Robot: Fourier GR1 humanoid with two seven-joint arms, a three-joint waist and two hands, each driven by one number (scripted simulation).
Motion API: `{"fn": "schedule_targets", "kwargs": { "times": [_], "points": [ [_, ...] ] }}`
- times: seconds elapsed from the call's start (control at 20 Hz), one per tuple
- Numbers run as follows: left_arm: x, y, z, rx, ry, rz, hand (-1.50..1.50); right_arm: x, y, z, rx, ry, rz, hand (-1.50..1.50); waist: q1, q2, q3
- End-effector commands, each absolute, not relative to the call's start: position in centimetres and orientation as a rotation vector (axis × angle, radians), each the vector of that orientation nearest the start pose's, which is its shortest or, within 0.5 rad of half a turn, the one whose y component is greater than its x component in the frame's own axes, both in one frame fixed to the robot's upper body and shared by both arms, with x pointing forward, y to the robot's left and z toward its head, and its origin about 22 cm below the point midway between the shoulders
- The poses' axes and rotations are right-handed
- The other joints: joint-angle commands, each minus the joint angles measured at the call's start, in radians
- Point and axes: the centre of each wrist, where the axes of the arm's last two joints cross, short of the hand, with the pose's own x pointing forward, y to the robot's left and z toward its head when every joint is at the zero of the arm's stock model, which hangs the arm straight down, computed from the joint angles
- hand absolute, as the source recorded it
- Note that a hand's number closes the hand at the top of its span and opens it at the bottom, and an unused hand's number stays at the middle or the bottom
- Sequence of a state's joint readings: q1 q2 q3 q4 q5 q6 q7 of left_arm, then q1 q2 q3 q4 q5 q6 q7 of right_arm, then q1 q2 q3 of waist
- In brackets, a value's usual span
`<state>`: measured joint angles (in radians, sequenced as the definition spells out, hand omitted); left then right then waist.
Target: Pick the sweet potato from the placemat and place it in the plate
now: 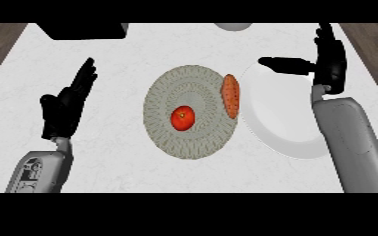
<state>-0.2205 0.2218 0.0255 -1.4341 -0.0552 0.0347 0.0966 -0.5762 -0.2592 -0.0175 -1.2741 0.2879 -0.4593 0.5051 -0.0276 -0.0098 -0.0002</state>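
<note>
Sweet potato is lying lengthwise on placemat's right edge, w/ plate just beside. Right hand, open, is hovering nearer, to its upper right; left hand is resting open.

**Colours on the counter**

Beside the black right hand lay a plain white plate; further left, an orange sweet potato; a grey placemat ringed with woven circles; a red tomato; counter white, faintly mottled.

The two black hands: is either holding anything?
Nothing is held. The left hand and right hand are open; the sweet potato lies on the placemat.
</note>
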Motion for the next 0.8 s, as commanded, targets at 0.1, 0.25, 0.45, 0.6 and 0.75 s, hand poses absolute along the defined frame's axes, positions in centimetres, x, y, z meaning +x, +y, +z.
{"fn": "schedule_targets", "kwargs": {
  "times": [0.1, 0.25, 0.45, 0.6, 0.75],
  "points": [
    [30.2, 26.7, 4.7, 0.225, -1.55, -0.203, 0.0, 30.1, -30.0, 12.3, -0.636, -1.414, -0.061, -1.5, 0.002, 0.003, 0.0],
    [30.9, 26.6, 5.3, 0.233, -1.55, -0.203, 0.0, 28.1, -32.6, 10.1, -0.63, -1.417, -0.064, -1.5, 0.012, 0.008, 0.0],
    [29.5, 25.8, 2.3, 0.234, -1.559, -0.196, 0.0, 26.0, -36.3, 11.7, -0.63, -1.434, -0.067, -1.5, 0.018, 0.008, 0.0],
    [29.5, 25.8, 3.4, 0.223, -1.553, -0.216, 0.0, 26.6, -37.5, 11.2, -0.636, -1.427, -0.116, -1.5, 0.025, 0.009, 0.0],
    [30.6, 25.2, 4.3, 0.223, -1.548, -0.219, 0.0, 25.5, -36.8, 9.8, -0.625, -1.413, -0.123, -1.5, 0.024, 0.009, 0.0]
  ]
}}
